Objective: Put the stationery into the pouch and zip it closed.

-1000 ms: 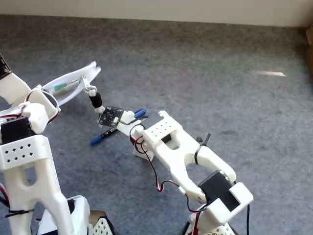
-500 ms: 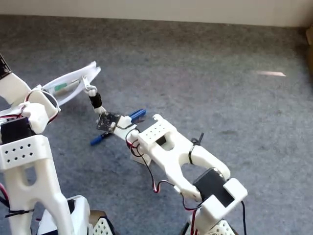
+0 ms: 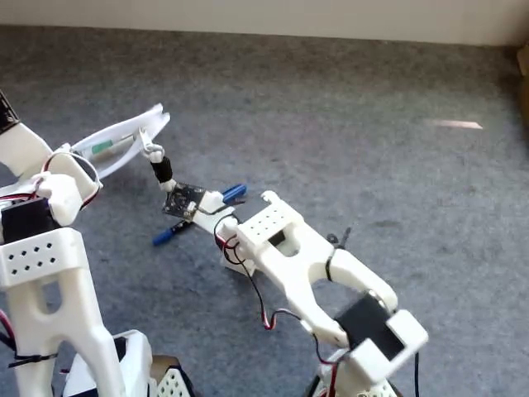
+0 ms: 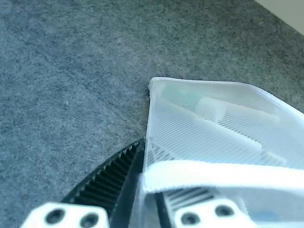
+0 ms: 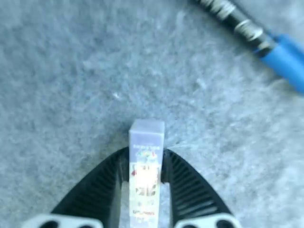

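Right gripper [image 5: 146,153] pinching a small printed case [image 5: 147,135], low over grey carpet [image 3: 372,124], centre-left. Blue-capped pen [image 5: 259,40] lies near it. Left gripper [image 4: 146,160] clamped on mesh pouch [image 4: 213,128], far left.

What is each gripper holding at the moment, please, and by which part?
The left gripper grips the pouch by its white edge band; the right gripper pinches a small rectangular block by its sides.

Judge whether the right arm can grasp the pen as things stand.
Probably not yet: its end effector is shut on an eraser, though the pen lies close by, uncovered.
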### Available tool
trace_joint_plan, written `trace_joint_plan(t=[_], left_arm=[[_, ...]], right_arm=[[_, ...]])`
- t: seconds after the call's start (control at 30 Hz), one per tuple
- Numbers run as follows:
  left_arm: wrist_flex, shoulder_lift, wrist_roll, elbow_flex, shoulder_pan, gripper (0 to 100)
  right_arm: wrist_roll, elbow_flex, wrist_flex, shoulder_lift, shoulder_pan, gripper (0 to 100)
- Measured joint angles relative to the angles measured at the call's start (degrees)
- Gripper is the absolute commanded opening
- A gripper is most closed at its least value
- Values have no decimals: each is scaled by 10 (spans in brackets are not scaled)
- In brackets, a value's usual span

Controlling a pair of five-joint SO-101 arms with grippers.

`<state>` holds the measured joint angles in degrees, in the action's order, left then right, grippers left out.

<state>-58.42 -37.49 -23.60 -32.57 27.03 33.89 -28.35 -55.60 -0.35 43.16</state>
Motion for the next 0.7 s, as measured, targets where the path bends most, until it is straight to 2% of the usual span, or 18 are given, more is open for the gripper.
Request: trace_joint_plan(t=[0.23,0.37,0.53,0.7], left_arm=[[0,0,0,0,-13,11],[0,0,1,0,-35,8],[0,0,17,0,-69,7],[0,0,26,0,-100,7]], right_arm=[[0,-56,-1,-130,1,4],[-33,-65,3,-185,1,4],[-57,-105,66,-228,-4,4],[-84,-128,144,-243,-37,4]])
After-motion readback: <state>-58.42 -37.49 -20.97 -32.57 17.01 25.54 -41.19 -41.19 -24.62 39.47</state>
